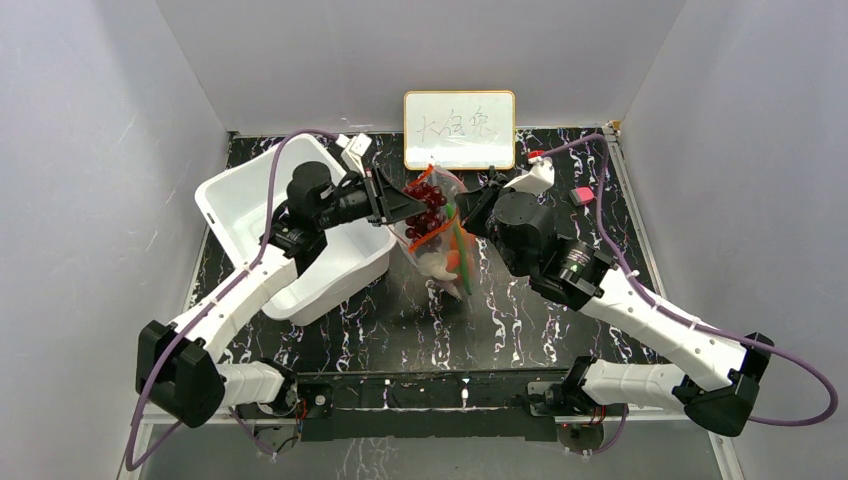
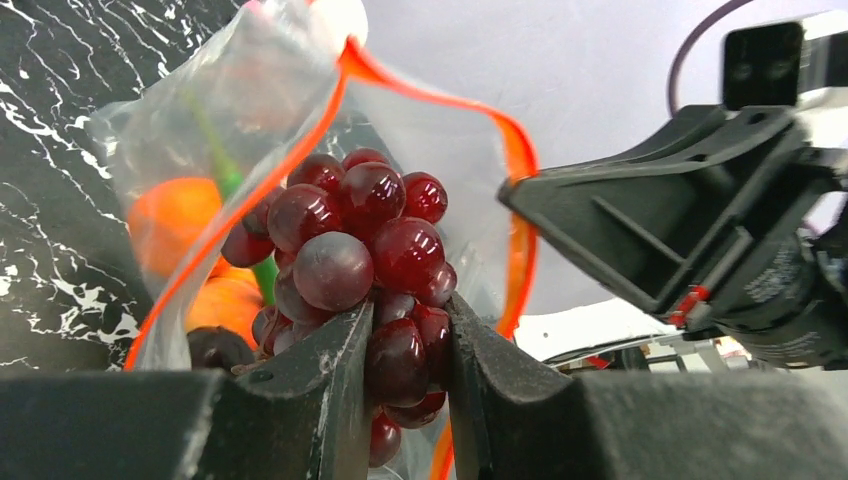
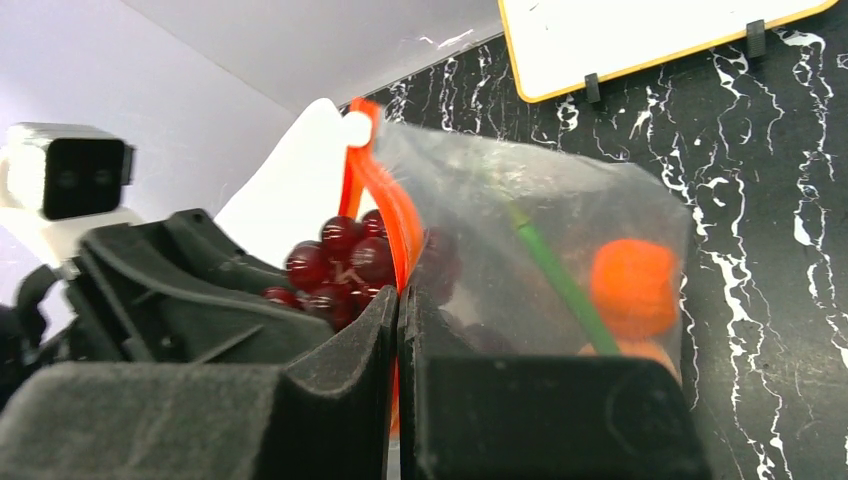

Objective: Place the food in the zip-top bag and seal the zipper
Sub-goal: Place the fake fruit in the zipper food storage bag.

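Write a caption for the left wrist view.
Left fingers hold the grape bunch at the open mouth of the zip-top bag; orange fruit lies inside.

Left arm (image 1: 240, 290): extended inward, left pincer (image 2: 408, 310) clamping grape bunch (image 2: 350, 240). Right arm (image 1: 650, 310): extended inward, right pincer (image 3: 398, 300) pinched tight on zipper (image 3: 385, 210). Pincers face each other, close together.

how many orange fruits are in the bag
2: an upper orange fruit against the bag wall, a lower orange fruit beside the grape bunch; more may be hidden.
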